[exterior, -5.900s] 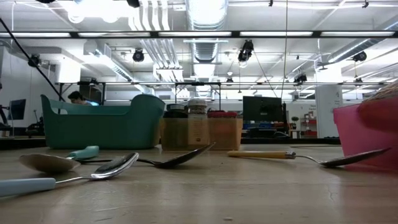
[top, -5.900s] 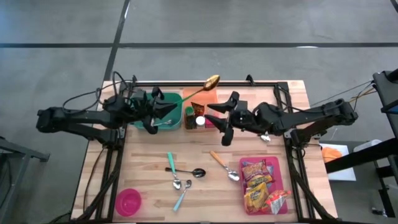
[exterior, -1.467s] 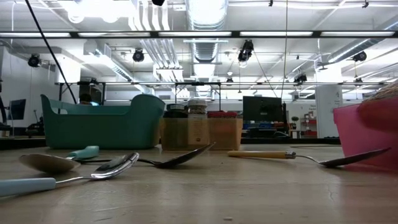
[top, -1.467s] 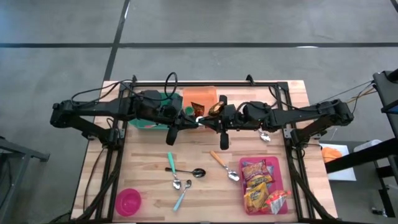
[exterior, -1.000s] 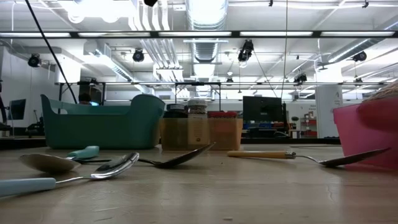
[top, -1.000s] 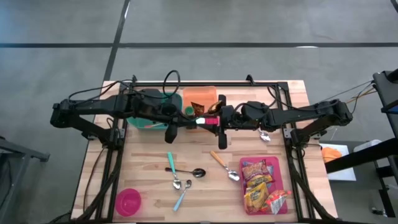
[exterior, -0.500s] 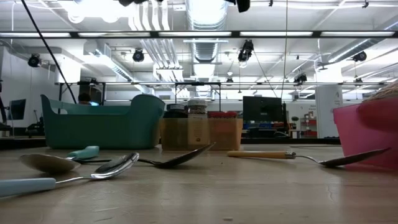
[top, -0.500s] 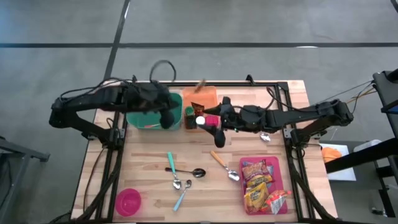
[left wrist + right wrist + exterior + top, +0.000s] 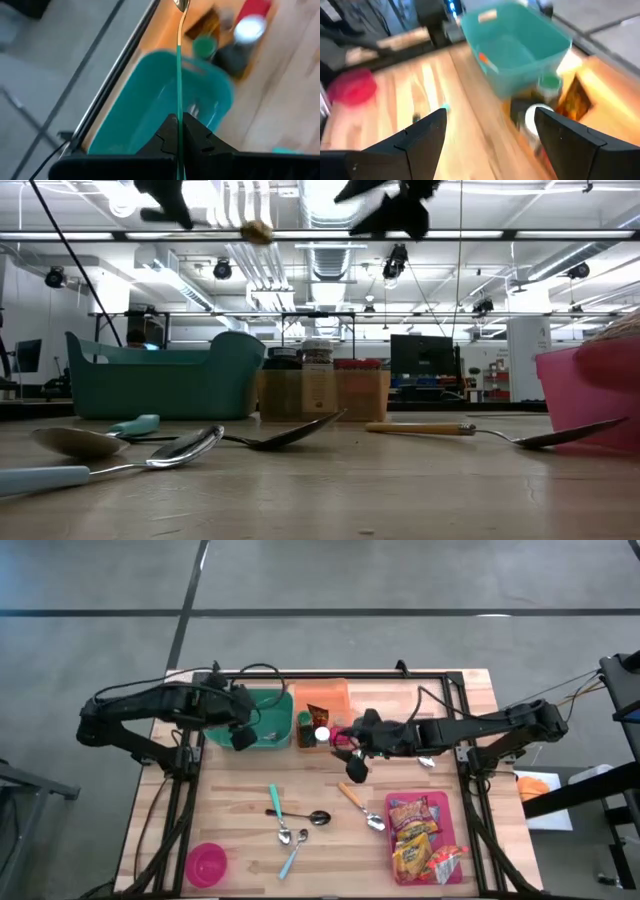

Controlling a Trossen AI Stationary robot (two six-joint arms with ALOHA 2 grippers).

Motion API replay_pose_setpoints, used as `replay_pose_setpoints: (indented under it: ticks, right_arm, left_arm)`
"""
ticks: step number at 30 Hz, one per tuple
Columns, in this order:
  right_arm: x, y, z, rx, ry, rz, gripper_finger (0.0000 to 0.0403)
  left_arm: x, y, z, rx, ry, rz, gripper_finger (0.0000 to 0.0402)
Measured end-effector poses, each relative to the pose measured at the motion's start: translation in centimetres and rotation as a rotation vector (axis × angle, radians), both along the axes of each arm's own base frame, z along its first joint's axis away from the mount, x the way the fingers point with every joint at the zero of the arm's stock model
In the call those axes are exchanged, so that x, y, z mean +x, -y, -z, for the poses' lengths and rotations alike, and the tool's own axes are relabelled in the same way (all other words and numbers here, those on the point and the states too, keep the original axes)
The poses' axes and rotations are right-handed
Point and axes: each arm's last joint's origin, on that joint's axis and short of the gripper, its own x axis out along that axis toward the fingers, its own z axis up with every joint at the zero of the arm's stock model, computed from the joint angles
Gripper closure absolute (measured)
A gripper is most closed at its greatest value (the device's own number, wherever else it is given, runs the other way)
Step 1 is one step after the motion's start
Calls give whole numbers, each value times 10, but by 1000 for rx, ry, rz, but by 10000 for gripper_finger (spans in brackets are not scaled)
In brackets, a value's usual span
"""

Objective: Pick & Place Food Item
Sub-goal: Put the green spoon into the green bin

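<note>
High view: a spoon [image 9: 178,75] is gripped in the clenched left jaws [image 9: 243,736] above the teal bin [image 9: 270,712] near the table's far edge. The right jaws [image 9: 347,752] stand released. The spoon should be lowered straight into the bin.
</note>
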Motion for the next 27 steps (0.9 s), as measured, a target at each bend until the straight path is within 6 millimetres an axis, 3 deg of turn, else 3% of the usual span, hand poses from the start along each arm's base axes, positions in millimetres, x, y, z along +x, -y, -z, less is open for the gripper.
replay_pose_setpoints:
  ticks: [7, 11, 19, 27]
  right_arm:
    - [-11, -18, 37, 32, -113, -36, 103]
    - [-16, -24, 50, 49, -145, -38, 103]
    - [-19, -32, 63, 77, -119, -50, 103]
    - [-20, -35, 64, 52, -125, -75, 103]
  left_arm:
    - [-7, 0, 48, -14, -186, 22, 401]
    - [-10, -4, 73, -25, -210, -11, 401]
    - [-13, -9, 119, -133, -191, -94, 401]
    - [-19, -9, 144, -151, -232, -119, 401]
